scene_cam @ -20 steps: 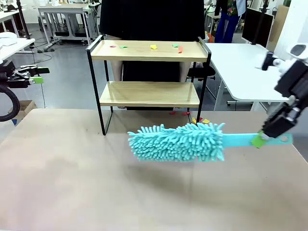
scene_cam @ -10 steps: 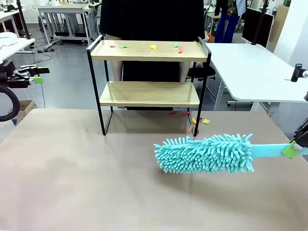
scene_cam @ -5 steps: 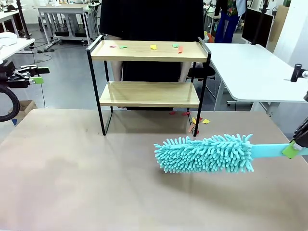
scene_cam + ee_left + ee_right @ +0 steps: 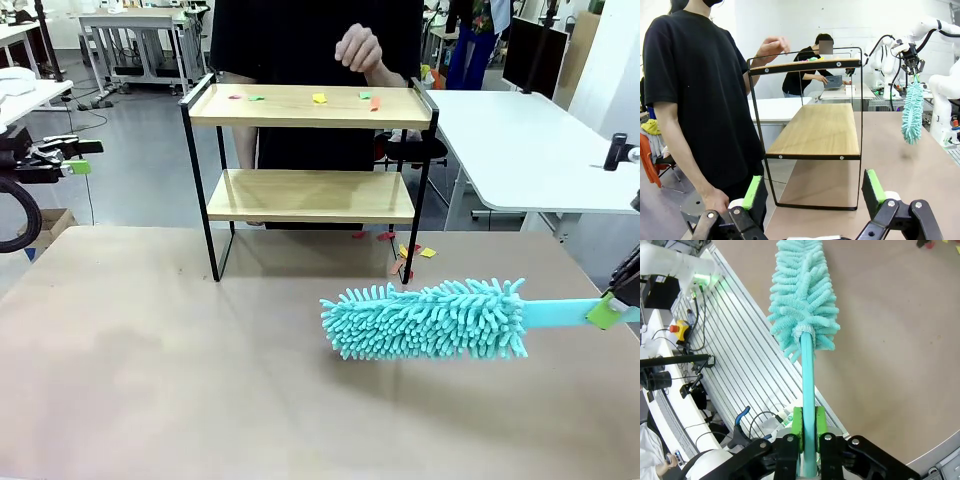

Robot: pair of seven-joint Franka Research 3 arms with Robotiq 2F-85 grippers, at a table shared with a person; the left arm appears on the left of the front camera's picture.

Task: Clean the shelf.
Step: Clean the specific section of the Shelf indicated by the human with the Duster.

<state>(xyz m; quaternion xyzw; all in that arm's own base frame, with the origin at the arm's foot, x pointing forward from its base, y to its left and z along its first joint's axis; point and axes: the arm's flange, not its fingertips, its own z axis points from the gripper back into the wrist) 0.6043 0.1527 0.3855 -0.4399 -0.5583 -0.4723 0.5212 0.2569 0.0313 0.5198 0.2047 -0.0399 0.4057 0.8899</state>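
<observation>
Shelf point(image 4: 290, 108) scraps point(image 4: 319, 98) too small to identify; right gripper point(image 4: 809, 425) (edge-cropped) clamps duster point(image 4: 425, 320)

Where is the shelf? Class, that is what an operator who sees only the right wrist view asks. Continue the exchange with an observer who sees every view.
Observer: The shelf stands near the far edge of the table, farther off than the duster.
Operator: Is anything on it?
Observer: Small coloured scraps lie along its top board; the lower board looks bare.
Operator: Is anyone close to it?
Observer: A person stands behind it with one hand raised behind and above the top board.
</observation>
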